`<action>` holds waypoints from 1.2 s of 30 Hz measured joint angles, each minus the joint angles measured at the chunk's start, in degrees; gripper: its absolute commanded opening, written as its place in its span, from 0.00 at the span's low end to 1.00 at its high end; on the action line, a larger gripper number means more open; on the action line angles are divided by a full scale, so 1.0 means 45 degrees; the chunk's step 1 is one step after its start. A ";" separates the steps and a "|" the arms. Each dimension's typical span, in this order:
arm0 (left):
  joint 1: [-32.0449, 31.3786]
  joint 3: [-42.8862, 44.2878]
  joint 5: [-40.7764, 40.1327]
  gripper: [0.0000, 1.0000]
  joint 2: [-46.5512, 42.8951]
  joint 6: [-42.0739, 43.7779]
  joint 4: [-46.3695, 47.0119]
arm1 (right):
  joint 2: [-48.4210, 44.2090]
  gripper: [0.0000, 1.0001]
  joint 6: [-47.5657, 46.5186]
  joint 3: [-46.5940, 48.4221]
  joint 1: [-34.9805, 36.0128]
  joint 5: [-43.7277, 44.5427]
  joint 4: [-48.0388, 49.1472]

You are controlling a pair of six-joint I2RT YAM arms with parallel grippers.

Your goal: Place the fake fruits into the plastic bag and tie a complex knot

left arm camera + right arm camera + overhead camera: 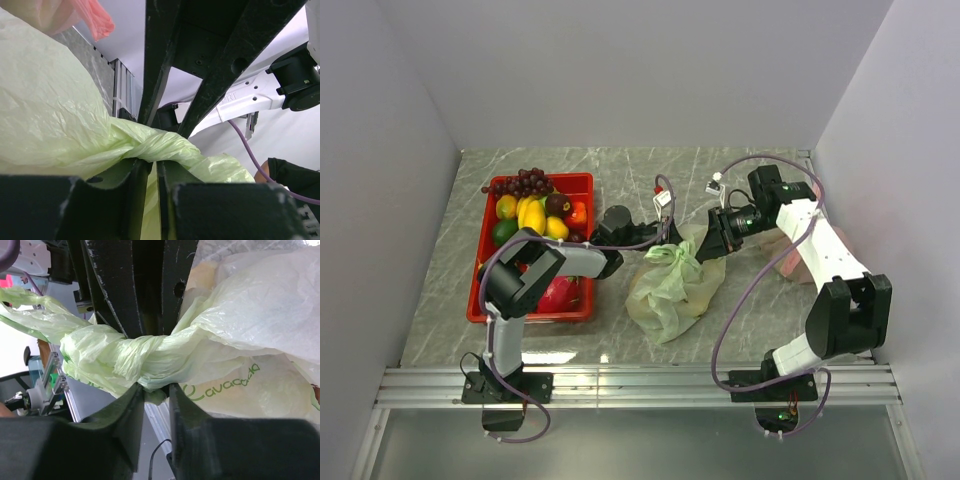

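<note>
The pale-green plastic bag (pixel 670 292) lies bulging on the table's middle, its handles twisted into a knot (pixel 671 255) on top. My left gripper (pixel 642 243) is shut on the twisted handle from the left; in the left wrist view the left gripper (pixel 155 150) pinches the green twist (pixel 165 145). My right gripper (pixel 706 247) is shut on the twist from the right; in the right wrist view the right gripper (pixel 156 385) clamps it beside the knot (pixel 132 357). Fake fruits stay in the red tray (pixel 478 300): purple grapes (pixel 525 183), yellow mango (pixel 532 215), pink dragon fruit (pixel 558 293).
A pink bag (pixel 785 255) lies under my right arm, right of the green bag, and also shows in the left wrist view (pixel 95 17). The red tray stands at the left under my left arm. White walls close in the table on three sides.
</note>
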 measured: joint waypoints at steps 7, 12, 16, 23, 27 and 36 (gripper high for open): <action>0.0010 0.0068 0.0194 0.03 0.0243 0.0000 -0.0175 | 0.0112 0.33 -0.0015 0.0282 -0.0321 0.0350 -0.0238; 0.0000 0.0068 0.0277 0.04 0.0389 0.0005 -0.0306 | 0.0117 0.29 -0.0078 0.0301 -0.0408 0.0486 -0.0340; -0.0005 0.0126 0.0291 0.05 0.0461 0.0000 -0.0364 | 0.0160 0.44 -0.0219 0.0311 -0.0413 0.0544 -0.0476; -0.0034 0.0272 0.0287 0.05 0.0505 -0.0015 -0.0398 | 0.0194 0.43 -0.0393 0.0277 -0.0359 0.0554 -0.0627; -0.0083 0.0345 0.0291 0.06 0.0505 -0.0015 -0.0408 | 0.0194 0.36 -0.0238 0.0136 -0.0214 0.0617 -0.0379; -0.0131 0.0379 0.0296 0.10 0.0510 0.0005 -0.0607 | 0.0194 0.05 -0.0015 0.0068 -0.0087 0.0680 -0.0175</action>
